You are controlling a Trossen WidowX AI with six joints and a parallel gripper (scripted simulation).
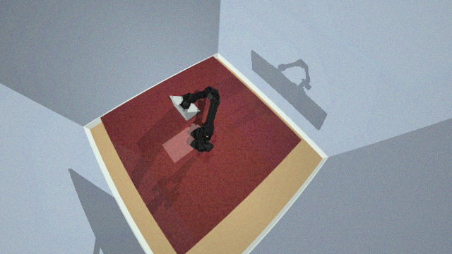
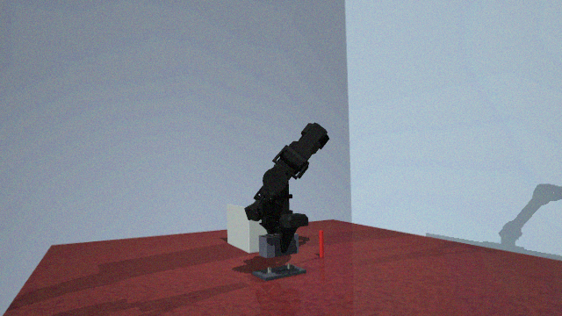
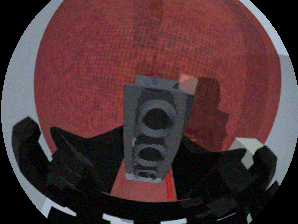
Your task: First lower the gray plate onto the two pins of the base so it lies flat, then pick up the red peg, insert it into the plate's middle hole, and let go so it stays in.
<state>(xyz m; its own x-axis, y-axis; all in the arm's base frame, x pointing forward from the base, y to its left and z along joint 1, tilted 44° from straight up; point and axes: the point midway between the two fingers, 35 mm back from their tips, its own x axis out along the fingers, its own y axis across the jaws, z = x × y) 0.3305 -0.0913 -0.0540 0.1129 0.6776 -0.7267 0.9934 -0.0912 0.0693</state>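
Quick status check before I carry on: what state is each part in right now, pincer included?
Pincer: shut on the gray plate.
Gray plate: held in the air just above the base, not yet on the pins.
Base: flat on the red surface, both pins bare.
Red peg: standing upright, untouched, right of the base in the exterior view.

A bare test cell rather than any lived-in room: plain blue-gray walls meet at sharp corners and carry only shadows. A dark red table fills most of the floor space, edged by a tan floor strip and white trim. One black arm stands on a white wedge mount, with a few small assembly parts nearby.
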